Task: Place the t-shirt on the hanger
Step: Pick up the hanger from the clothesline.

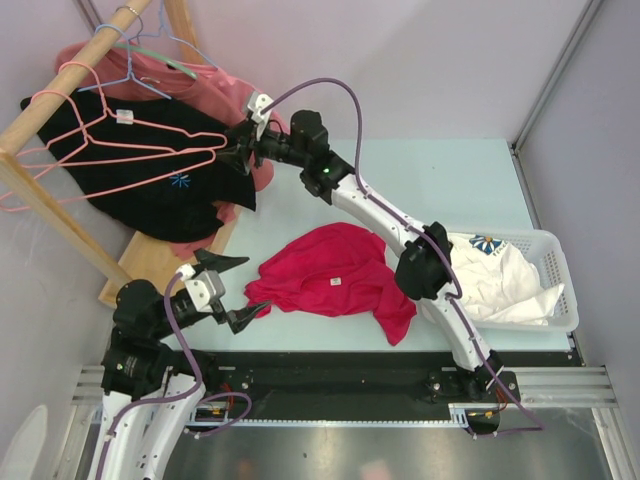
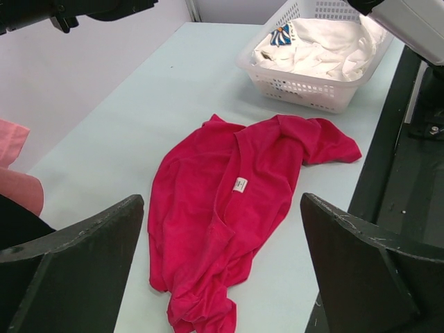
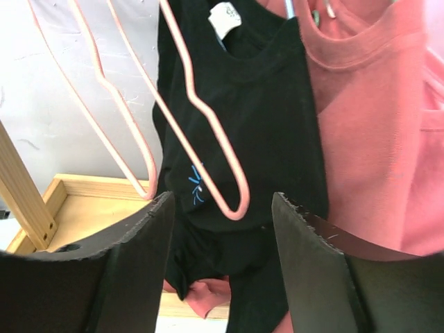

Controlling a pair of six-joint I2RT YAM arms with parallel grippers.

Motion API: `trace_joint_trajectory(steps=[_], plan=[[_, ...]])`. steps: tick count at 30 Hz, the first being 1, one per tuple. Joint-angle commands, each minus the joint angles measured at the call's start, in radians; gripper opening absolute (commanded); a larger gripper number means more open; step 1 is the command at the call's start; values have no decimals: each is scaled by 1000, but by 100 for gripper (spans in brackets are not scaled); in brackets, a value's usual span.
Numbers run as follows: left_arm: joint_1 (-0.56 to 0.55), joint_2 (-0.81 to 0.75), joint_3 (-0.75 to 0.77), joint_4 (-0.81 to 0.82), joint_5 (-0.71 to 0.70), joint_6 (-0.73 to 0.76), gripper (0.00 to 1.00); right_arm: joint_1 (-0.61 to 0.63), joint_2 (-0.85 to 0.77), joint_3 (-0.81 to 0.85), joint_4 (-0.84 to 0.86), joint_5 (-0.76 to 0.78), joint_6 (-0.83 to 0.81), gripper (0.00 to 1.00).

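**Item: hanging station, contents and hazards**

- Table [image 1: 450,190], one, carrying everything below.
- Wooden rack [image 1: 148,262], one, standing at the far left.
- Arms, two. The right gripper [image 1: 225,150] is reaching into the rack. Its fingers are standing apart with the hanger's rounded corner between them, and neither pad is visibly pressing on the wire. The left gripper [image 1: 257,285] is hovering spread wide at the t-shirt's near-left edge, grasping nothing.
- Basket [image 1: 565,290], one, sitting at the right and holding white cloth [image 1: 495,275] (how many pieces cannot be told).
- Shirts, three apart from the basket. The black t-shirt [image 1: 150,190] and the salmon-pink t-shirt [image 1: 225,90] are hanging on the rack. The t-shirt [image 1: 325,275] is lying crumpled mid-table with its label [image 2: 240,184] facing up.
- Hangers, four. The hanger [image 3: 236,211] is hanging in front of the black t-shirt. A second pink hanger [image 3: 148,186] is hanging just beside it. A blue hanger [image 1: 130,78] and a green hanger [image 1: 155,50] are hanging higher on the rail.

**Hazards, as judged:**

- The wire is thin and curved at the corner, so it is likely to be slipping or twisting once pinched.
- Black cloth is sitting directly behind the wire, so the pads may be catching fabric and dragging that shirt off.
- The two pink hangers are crowding together, so lifting one may be snagging the other.
- The t-shirt's neck opening is lying buried in folds, so a grab there may be taking both layers.
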State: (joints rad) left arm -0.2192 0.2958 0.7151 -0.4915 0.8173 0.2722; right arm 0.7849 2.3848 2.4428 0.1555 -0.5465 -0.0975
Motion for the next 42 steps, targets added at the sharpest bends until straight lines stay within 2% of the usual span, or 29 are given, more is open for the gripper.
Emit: trace_joint_trajectory(steps=[1, 2, 4, 7, 8, 10, 11, 14, 20, 28, 35, 42], plan=[[6, -6, -8, -2, 8, 19, 100, 11, 17, 64, 81, -21, -5, 59], [6, -6, -8, -4, 11, 24, 100, 14, 17, 62, 84, -29, -7, 54], [6, -4, -5, -4, 8, 27, 100, 22, 8, 59, 81, -38, -13, 50], [6, 2, 0, -4, 8, 28, 100, 34, -7, 55, 72, -53, -22, 37], [6, 3, 0, -1, 8, 30, 100, 34, -12, 50, 69, -59, -24, 30], [6, 6, 3, 2, 10, 28, 100, 39, -28, 39, 62, -64, -22, 22], [6, 8, 4, 4, 8, 27, 100, 40, -36, 36, 62, -69, -22, 13], [6, 11, 7, 7, 9, 27, 100, 47, -62, 18, 65, -64, -24, 0], [6, 11, 10, 8, 10, 15, 100, 39, -79, 27, 116, -21, 76, 0], [6, 19, 14, 4, 8, 16, 100, 4, -61, 65, 219, 14, 316, 0], [6, 28, 15, 8, 3, 10, 100, -7, -56, 76, 253, 28, 422, 0], [6, 32, 21, -12, -1, 25, 100, -26, -90, 49, 237, 0, 435, 0]])
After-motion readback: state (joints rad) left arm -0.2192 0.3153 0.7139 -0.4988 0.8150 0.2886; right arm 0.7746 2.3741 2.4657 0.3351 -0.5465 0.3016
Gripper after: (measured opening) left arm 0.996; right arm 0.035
